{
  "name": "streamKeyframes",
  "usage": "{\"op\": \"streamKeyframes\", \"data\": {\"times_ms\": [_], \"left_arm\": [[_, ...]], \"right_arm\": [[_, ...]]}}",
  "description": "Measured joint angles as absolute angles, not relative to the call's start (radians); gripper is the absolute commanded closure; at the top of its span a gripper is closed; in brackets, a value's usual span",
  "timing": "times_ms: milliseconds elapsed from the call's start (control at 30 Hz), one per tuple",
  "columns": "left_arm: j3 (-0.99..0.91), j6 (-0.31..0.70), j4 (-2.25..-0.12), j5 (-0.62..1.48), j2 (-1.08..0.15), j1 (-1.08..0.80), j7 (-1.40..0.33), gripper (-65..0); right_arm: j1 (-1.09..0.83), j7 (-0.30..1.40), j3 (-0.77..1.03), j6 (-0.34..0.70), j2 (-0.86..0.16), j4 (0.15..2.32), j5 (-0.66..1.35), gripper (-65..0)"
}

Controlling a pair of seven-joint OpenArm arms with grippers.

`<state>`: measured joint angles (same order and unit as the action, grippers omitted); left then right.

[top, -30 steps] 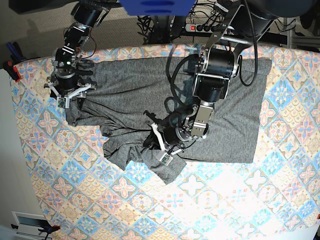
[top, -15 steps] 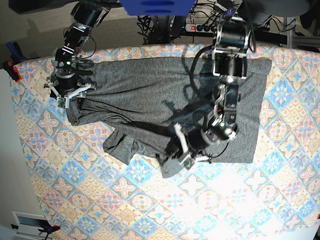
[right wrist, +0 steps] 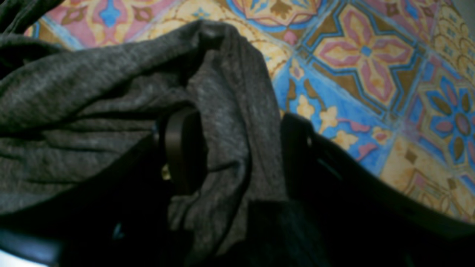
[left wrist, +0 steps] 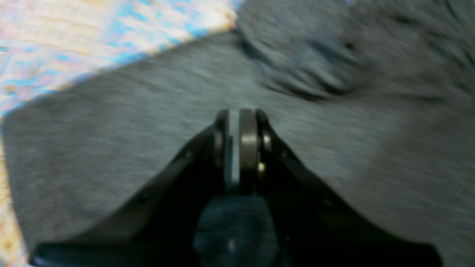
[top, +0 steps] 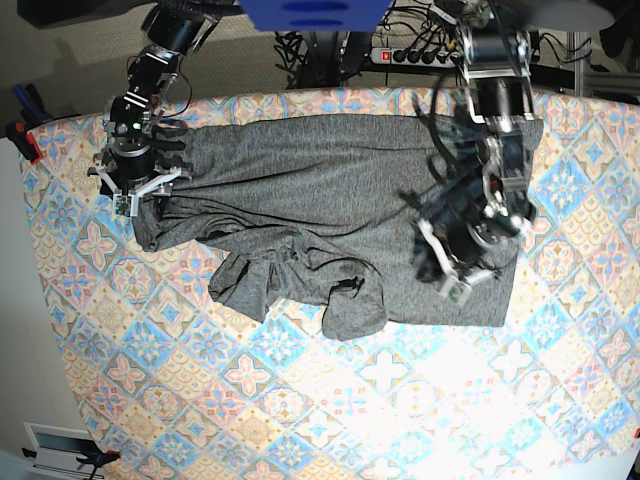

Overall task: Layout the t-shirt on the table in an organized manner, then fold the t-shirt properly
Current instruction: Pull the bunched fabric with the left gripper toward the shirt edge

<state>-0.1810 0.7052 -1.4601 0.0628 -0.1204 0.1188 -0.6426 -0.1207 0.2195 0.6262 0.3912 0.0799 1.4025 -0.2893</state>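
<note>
Left end effector [left wrist: 239, 148] is holding its jaws pressed together, arm reaching down. Right end effector [right wrist: 237, 155] is standing wide, fingers [right wrist: 182, 148] spread apart.

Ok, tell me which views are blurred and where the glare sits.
Left wrist view: smeared throughout, t-shirt streaky. Right wrist view: soft, but the table pattern is readable. Base view: left gripper motion-blurred; glare washes out the cloth near the front edge.
</note>
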Motion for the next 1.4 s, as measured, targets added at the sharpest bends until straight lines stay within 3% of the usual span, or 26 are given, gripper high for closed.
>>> {"op": "streamKeyframes", "data": {"times_ms": [200, 467, 533, 700, 867, 1067, 1233, 1400], "left_arm": [[-0.143, 0.689, -1.565, 0.060, -0.122, 0.092, -0.625, -7.7], [-0.103, 0.699, -1.518, 0.047, -0.073, 0.139, -0.629, -26.5], [-0.102, 0.699, -1.480, 0.010, -0.064, 0.162, -0.622, -28.6], [-0.099, 0.700, -1.313, -0.131, -0.061, 0.157, -0.627, -26.7], [-0.132, 0.704, -1.193, -0.167, -0.069, 0.172, -0.503, -19.0], [-0.394, 0.762, -1.053, -0.104, -0.109, 0.183, -0.389, -12.0], [-0.436, 0.735, -1.013, -0.108, -0.244, 0.187, -0.389, -11.4], [-0.438, 0.727, -1.015, -0.097, -0.277, 0.158, -0.363, -11.4]], "right_arm": [[-0.120, 0.290, 0.627, 0.395, 0.081, 1.445, -0.295, -32.0], [-0.191, 0.482, 0.630, 0.369, 0.086, 1.670, -0.421, -32.0], [-0.202, 0.485, 0.628, 0.377, 0.091, 1.720, -0.420, -32.0], [-0.205, 0.465, 0.563, 0.374, 0.091, 1.793, -0.418, -32.0], [-0.218, 0.480, 0.547, 0.380, 0.096, 1.789, -0.420, -32.0], [-0.216, 0.474, 0.542, 0.381, 0.093, 1.791, -0.419, -32.0], [-0.216, 0.473, 0.542, 0.380, 0.092, 1.791, -0.419, -32.0], [-0.216, 0.473, 0.540, 0.381, 0.094, 1.791, -0.419, -32.0]]}}
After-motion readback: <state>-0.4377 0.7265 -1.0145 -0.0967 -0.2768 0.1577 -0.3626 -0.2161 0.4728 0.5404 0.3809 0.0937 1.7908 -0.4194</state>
